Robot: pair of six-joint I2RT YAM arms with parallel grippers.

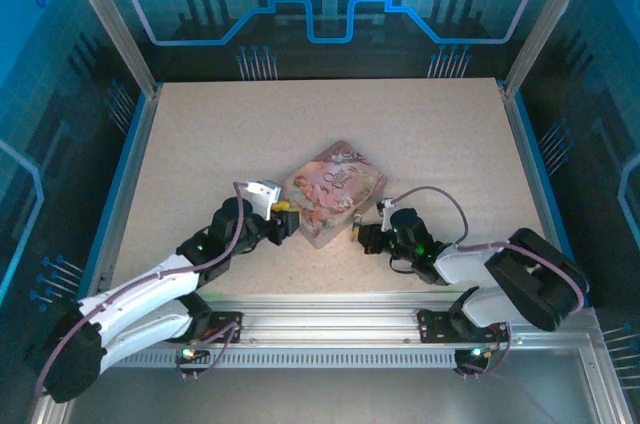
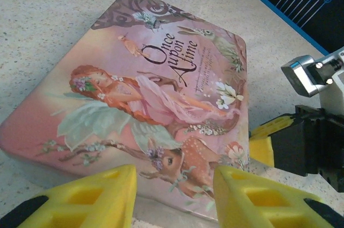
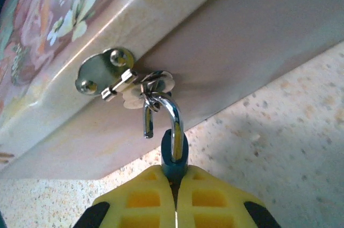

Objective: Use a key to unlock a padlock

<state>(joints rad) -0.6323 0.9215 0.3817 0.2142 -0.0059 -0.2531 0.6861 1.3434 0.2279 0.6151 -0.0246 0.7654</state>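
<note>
The padlock (image 3: 174,155) hangs from the silver hasp (image 3: 107,77) on the side wall of the pink illustrated tin (image 3: 97,29). Its dark body is pinched between my right gripper's yellow fingers (image 3: 209,201). The chrome shackle (image 3: 173,114) threads the hasp ring, and its short leg hangs free of the body. My right gripper (image 3: 176,185) is shut on the padlock, low against the table by the tin's near-right side (image 1: 362,234). My left gripper (image 2: 174,190) is open, its fingers hovering by the tin's (image 2: 150,88) near edge at its left corner (image 1: 285,212). The key is out of view.
The tin (image 1: 333,189) lies flat and askew at the middle of the speckled table (image 1: 420,134). Blue rails and aluminium posts frame the table. My right gripper's yellow finger (image 2: 262,144) shows beside the tin's right corner in the left wrist view.
</note>
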